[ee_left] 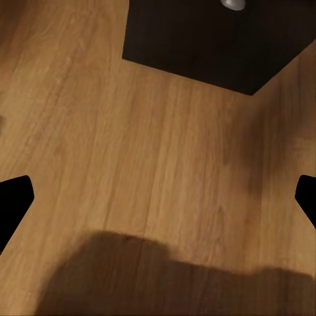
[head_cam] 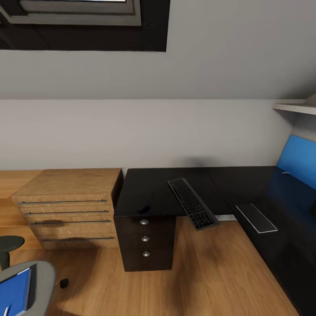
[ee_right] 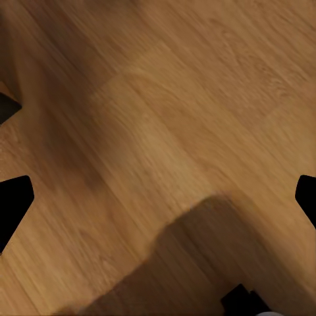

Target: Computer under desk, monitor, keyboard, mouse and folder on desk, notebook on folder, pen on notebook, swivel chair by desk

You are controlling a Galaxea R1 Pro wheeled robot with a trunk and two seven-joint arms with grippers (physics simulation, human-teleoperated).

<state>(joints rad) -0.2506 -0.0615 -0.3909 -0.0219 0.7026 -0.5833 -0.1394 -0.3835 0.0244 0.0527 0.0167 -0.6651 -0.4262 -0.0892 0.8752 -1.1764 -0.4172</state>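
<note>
Head view: long black L-shaped surface [head_cam: 149, 188] against pale grey wall, drawer unit w/ three round silver knobs [head_cam: 144, 237] under its left end. Keyboard [head_cam: 192, 202] lying diagonal on surface, near end overhanging front edge. Small dark mouse [head_cam: 143, 208] near front-left edge of surface, left of keyboard, apart from it. On right wing of surface: flat dark panel w/ pale outline [head_cam: 256, 217], lying flat; can't tell what it is. Bright blue panel [head_cam: 299, 160] at far right above that wing, under a pale shelf [head_cam: 296, 106]; can't tell what it is. Light wooden dresser [head_cam: 70, 206] w/ long bar handles just left of surface, touching or nearly so. Swivel chair [head_cam: 37, 281] at bottom-left corner, well apart from surface; grey seat edge & black armrest showing. Blue folder [head_cam: 15, 292] lying on chair seat, cropped by frame edge. Small dark castor [head_cam: 64, 283] on plank floor [head_cam: 210, 272] beside chair. Dark window recess [head_cam: 87, 22] up top. Left wrist view: left gripper [ee_left: 158, 197] spread wide open, holding nothing, fingertips [ee_left: 13, 197] at frame edges, over bare floor near drawer unit's base. Right wrist view: right gripper [ee_right: 158, 197] likewise wide open & empty, above floor planks.
</note>
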